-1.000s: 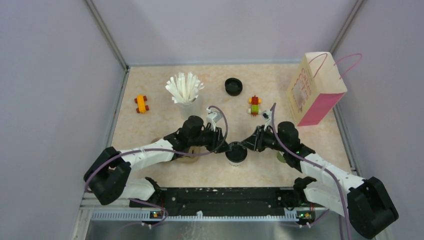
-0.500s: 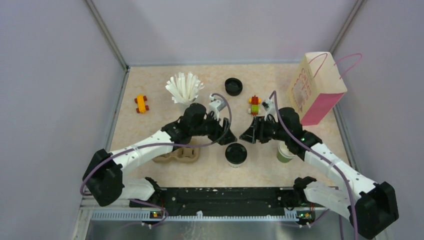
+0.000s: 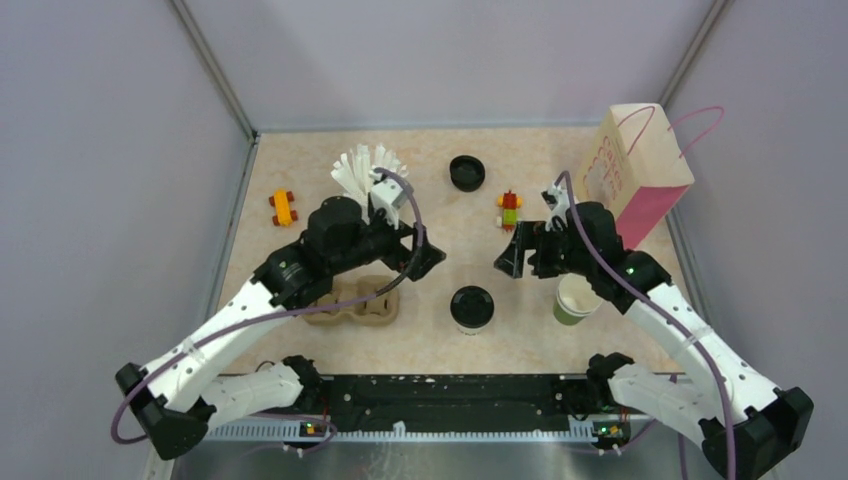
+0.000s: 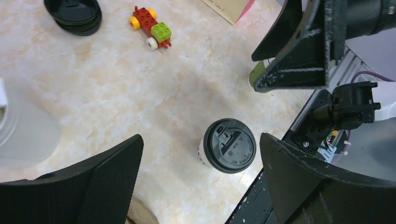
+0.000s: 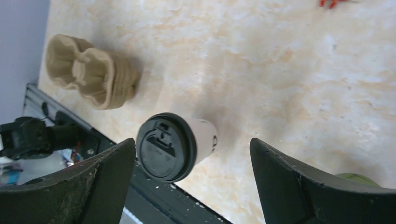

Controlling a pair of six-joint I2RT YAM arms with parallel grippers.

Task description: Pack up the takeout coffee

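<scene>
The takeout coffee [image 3: 471, 308], a pale paper cup with a black lid, stands upright on the table near the front edge. It also shows in the left wrist view [image 4: 229, 145] and the right wrist view [image 5: 175, 145]. My left gripper [image 3: 428, 260] hovers above and to the cup's left, jaws wide open and empty [image 4: 200, 140]. My right gripper [image 3: 506, 260] hovers above and to the cup's right, also wide open and holding nothing [image 5: 192, 142]. Neither gripper touches the cup.
A cardboard cup carrier [image 3: 355, 305] lies left of the coffee. A green paper cup [image 3: 575, 300] stands to its right under my right arm. At the back are a pink-and-tan paper bag [image 3: 632, 178], a cup of white straws [image 3: 368, 180], stacked black lids [image 3: 466, 173] and two brick toy cars [image 3: 284, 208] [image 3: 510, 211].
Both grippers have opened wide and lifted back from the lidded cup, the left toward the upper left, the right toward the upper right. The cup stays where it stood.
</scene>
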